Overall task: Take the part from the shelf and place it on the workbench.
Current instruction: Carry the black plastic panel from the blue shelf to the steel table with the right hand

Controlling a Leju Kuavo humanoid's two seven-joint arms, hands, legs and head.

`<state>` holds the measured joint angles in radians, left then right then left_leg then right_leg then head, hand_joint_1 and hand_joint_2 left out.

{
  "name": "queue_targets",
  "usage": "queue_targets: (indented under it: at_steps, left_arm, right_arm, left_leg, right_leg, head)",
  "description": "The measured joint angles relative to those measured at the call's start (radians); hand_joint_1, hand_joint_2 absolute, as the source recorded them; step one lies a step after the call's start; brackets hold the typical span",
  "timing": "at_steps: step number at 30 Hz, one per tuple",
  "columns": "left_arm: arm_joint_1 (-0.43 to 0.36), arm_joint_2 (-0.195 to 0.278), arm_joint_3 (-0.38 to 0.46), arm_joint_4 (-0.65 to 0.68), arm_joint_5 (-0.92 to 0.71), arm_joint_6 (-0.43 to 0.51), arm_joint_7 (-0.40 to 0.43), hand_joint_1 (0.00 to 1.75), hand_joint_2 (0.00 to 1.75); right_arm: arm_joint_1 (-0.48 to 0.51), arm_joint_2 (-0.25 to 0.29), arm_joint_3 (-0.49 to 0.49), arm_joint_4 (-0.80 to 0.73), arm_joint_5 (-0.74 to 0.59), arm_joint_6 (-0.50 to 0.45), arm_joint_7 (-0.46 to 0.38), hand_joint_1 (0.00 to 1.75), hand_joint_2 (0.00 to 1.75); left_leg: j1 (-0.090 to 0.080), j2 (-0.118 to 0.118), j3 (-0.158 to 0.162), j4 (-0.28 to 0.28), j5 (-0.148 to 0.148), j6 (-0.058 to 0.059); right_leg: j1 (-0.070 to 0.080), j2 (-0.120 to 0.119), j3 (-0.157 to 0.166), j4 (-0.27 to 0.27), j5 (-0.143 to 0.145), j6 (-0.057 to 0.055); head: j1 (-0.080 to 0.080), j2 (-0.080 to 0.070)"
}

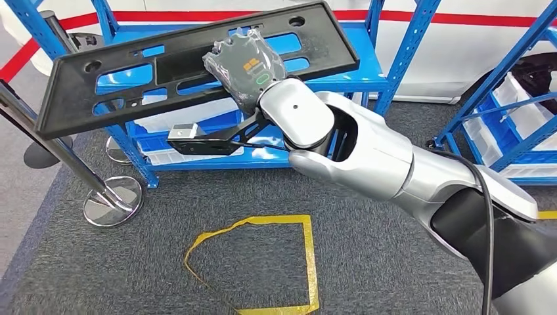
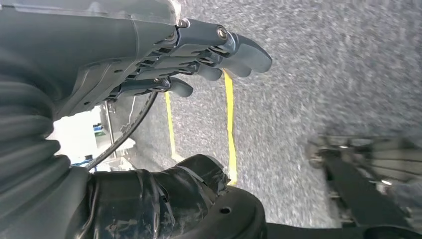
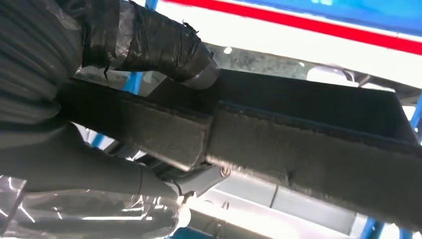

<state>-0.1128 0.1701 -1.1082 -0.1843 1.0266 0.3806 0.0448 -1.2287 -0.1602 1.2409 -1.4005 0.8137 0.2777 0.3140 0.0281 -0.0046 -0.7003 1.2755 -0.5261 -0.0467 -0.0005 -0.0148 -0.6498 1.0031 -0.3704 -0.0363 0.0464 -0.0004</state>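
Observation:
The part is a long flat black plastic panel with several cut-outs. It hangs tilted in the air in front of the blue shelf, its left end lower. My right hand, under a clear cover, grips it near the middle of its lower edge. In the right wrist view the thick taped thumb lies over the part's dark edge, with darker fingers beneath. My left hand hangs over the carpet, holding nothing, with its fingers loosely extended.
Two chrome-based stanchion posts stand at the left. A yellow tape outline marks the grey carpet in front of me. White bins sit on the shelf's lower level. A second blue rack stands at the right.

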Motion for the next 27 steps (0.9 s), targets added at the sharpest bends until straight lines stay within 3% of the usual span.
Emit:
queue_targets:
  at_steps: [1, 2, 3, 5, 7, 8, 9, 12, 13, 14, 15, 16, 17, 19, 20, 21, 23, 24, 25, 27]
  left_arm:
    - [-0.001, 0.0, 0.0, 0.0, 0.0, 0.0, 0.0, 0.0, 1.75]
    - [-0.003, -0.001, 0.0, 0.0, 0.0, 0.0, 0.0, 0.0, 1.75]
    - [-0.005, -0.001, 0.0, 0.0, 0.0, 0.0, 0.0, 0.0, 1.75]
    - [-0.008, -0.001, 0.0, 0.0, -0.001, 0.0, 0.0, 0.0, 1.75]
    - [-0.006, 0.0, 0.0, 0.0, -0.001, 0.0, 0.0, 0.0, 1.75]
    - [-0.006, 0.0, 0.0, 0.0, -0.002, 0.0, 0.0, 0.0, 1.75]
    - [-0.005, -0.001, 0.0, 0.0, -0.002, 0.0, 0.0, 0.0, 1.75]
    - [-0.006, 0.0, 0.0, 0.0, -0.007, 0.002, 0.0, 0.0, 1.75]
    - [-0.006, 0.0, 0.0, 0.0, -0.009, 0.003, 0.0, 0.0, 1.75]
    - [-0.006, 0.0, 0.0, 0.0, -0.01, 0.002, 0.0, 0.0, 1.75]
    - [-0.006, 0.0, 0.0, 0.0, -0.009, 0.002, 0.0, 0.0, 1.75]
    - [-0.006, 0.0, 0.0, 0.0, -0.009, 0.001, 0.0, 0.0, 1.75]
    - [-0.006, 0.0, 0.0, 0.0, -0.008, 0.001, -0.001, 0.0, 1.75]
    - [-0.005, -0.002, 0.0, 0.0, -0.007, 0.0, -0.001, 0.0, 1.75]
    - [-0.004, -0.002, 0.0, 0.0, -0.006, 0.0, -0.002, 0.0, 1.75]
    - [-0.003, -0.002, 0.0, 0.0, -0.006, 0.0, -0.002, 0.0, 1.75]
    - [-0.003, -0.002, 0.0, 0.001, -0.006, 0.0, -0.003, 0.0, 1.75]
    - [-0.003, -0.001, 0.0, 0.001, -0.006, 0.0, -0.005, 0.0, 1.75]
    - [-0.002, -0.001, 0.0, 0.001, -0.006, 0.002, -0.011, 0.0, 1.75]
    - [0.0, -0.001, 0.0, 0.001, -0.003, 0.008, -0.025, 0.0, 1.75]
  right_arm:
    - [0.0, 0.0, 0.0, 0.0, -0.001, 0.0, 0.0, 1.75, 1.75]
    - [-0.001, 0.0, 0.0, 0.0, -0.001, 0.0, 0.0, 1.75, 1.75]
    - [-0.001, 0.0, 0.0, 0.0, -0.002, 0.001, 0.001, 1.75, 1.75]
    - [-0.002, 0.0, -0.001, 0.0, -0.003, 0.001, 0.002, 1.75, 1.75]
    - [0.001, -0.002, -0.001, 0.001, -0.005, 0.003, 0.004, 1.75, 1.75]
    - [0.004, -0.005, -0.001, 0.001, -0.006, 0.004, 0.004, 1.75, 1.75]
    - [0.007, -0.007, -0.001, 0.002, -0.007, 0.006, 0.005, 1.75, 1.75]
    - [0.011, -0.011, 0.0, 0.002, -0.008, 0.009, 0.006, 1.75, 1.75]
    - [0.012, -0.012, 0.0, 0.002, -0.008, 0.009, 0.006, 1.75, 1.75]
    - [0.013, -0.012, 0.0, 0.002, -0.008, 0.009, 0.006, 1.75, 1.75]
    - [0.015, -0.013, 0.0, 0.002, -0.009, 0.01, 0.006, 1.75, 1.75]
    - [0.016, -0.013, 0.0, 0.002, -0.009, 0.01, 0.006, 1.75, 1.75]
    - [0.016, -0.013, 0.0, 0.002, -0.009, 0.01, 0.006, 1.75, 1.75]
    - [0.013, -0.013, -0.002, 0.001, -0.009, 0.01, 0.007, 1.75, 1.75]
    - [0.012, -0.013, -0.002, 0.0, -0.009, 0.01, 0.007, 1.75, 1.75]
    - [0.012, -0.013, -0.003, 0.0, -0.009, 0.01, 0.008, 1.75, 1.75]
    - [0.012, -0.013, -0.003, 0.001, -0.009, 0.01, 0.008, 1.75, 1.75]
    - [0.011, -0.013, -0.003, 0.001, -0.009, 0.011, 0.009, 1.75, 1.75]
    - [0.011, -0.012, -0.002, 0.001, -0.009, 0.012, 0.009, 1.75, 1.75]
    - [0.011, -0.012, -0.002, 0.0, -0.009, 0.015, 0.01, 1.75, 1.75]
  left_leg:
    - [0.007, 0.0, 0.037, -0.035, 0.027, -0.009]
    - [0.01, 0.0, 0.081, -0.088, 0.033, -0.018]
    - [0.01, -0.002, 0.119, -0.145, 0.024, -0.018]
    - [0.004, -0.005, 0.15, -0.215, -0.004, -0.001]
    - [0.0, -0.004, 0.135, -0.224, 0.013, 0.027]
    - [0.0, -0.002, 0.125, -0.226, 0.026, 0.039]
    - [0.001, 0.001, 0.112, -0.228, 0.042, 0.049]
    - [0.0, 0.004, 0.064, -0.23, 0.087, 0.066]
    - [-0.001, 0.004, 0.046, -0.23, 0.101, 0.066]
    - [-0.003, 0.004, 0.028, -0.23, 0.115, 0.066]
    - [-0.004, 0.005, 0.011, -0.23, 0.13, 0.064]
    - [-0.004, 0.004, -0.005, -0.231, 0.144, 0.062]
    - [-0.004, 0.004, -0.017, -0.233, 0.159, 0.06]
    - [-0.002, 0.004, -0.03, -0.243, 0.189, 0.05]
    - [0.0, 0.004, -0.03, -0.253, 0.205, 0.044]
    - [0.001, 0.004, -0.03, -0.265, 0.223, 0.037]
    - [0.002, 0.004, -0.035, -0.287, 0.235, 0.025]
    - [0.001, 0.003, -0.045, -0.277, 0.211, 0.021]
    - [0.0, 0.002, -0.057, -0.245, 0.165, 0.019]
    - [0.001, 0.002, -0.082, -0.123, 0.062, 0.016]
  right_leg:
    - [-0.007, 0.0, -0.022, 0.014, 0.007, 0.008]
    - [-0.012, 0.0, -0.042, 0.027, 0.013, 0.017]
    - [-0.015, 0.0, -0.059, 0.039, 0.019, 0.025]
    - [-0.015, 0.001, -0.079, 0.046, 0.039, 0.04]
    - [-0.016, 0.002, -0.087, 0.036, 0.062, 0.05]
    - [-0.017, 0.003, -0.094, 0.039, 0.049, 0.054]
    - [-0.019, 0.005, -0.102, 0.059, 0.013, 0.057]
    - [-0.019, 0.01, -0.127, 0.225, -0.159, 0.063]
    - [-0.019, 0.011, -0.126, 0.285, -0.183, 0.064]
    - [-0.018, 0.011, -0.115, 0.324, -0.18, 0.062]
    - [-0.017, 0.012, -0.089, 0.332, -0.158, 0.059]
    - [-0.015, 0.013, -0.045, 0.306, -0.133, 0.053]
    - [-0.011, 0.014, 0.016, 0.247, -0.125, 0.044]
    - [0.0, 0.014, 0.145, 0.087, -0.16, 0.031]
    - [0.006, 0.014, 0.18, 0.035, -0.176, 0.028]
    - [0.009, 0.014, 0.191, 0.006, -0.176, 0.028]
    - [0.005, 0.012, 0.172, -0.008, -0.14, 0.022]
    - [0.001, 0.01, 0.161, -0.018, -0.125, 0.015]
    - [-0.002, 0.008, 0.147, -0.026, -0.11, 0.009]
    - [0.001, 0.007, 0.113, -0.026, -0.084, 0.001]
  head:
    - [-0.001, 0.0]
    - [-0.001, 0.0]
    - [0.0, 0.0]
    - [0.002, 0.0]
    - [0.005, 0.0]
    - [0.006, 0.0]
    - [0.008, 0.0]
    - [0.012, 0.0]
    - [0.012, 0.0]
    - [0.012, 0.0]
    - [0.012, 0.0]
    - [0.012, 0.0]
    - [0.012, 0.0]
    - [0.012, 0.0]
    - [0.016, 0.0]
    - [0.019, 0.0]
    - [0.023, 0.0]
    - [0.022, 0.0]
    - [0.019, 0.0]
    - [0.017, 0.0]
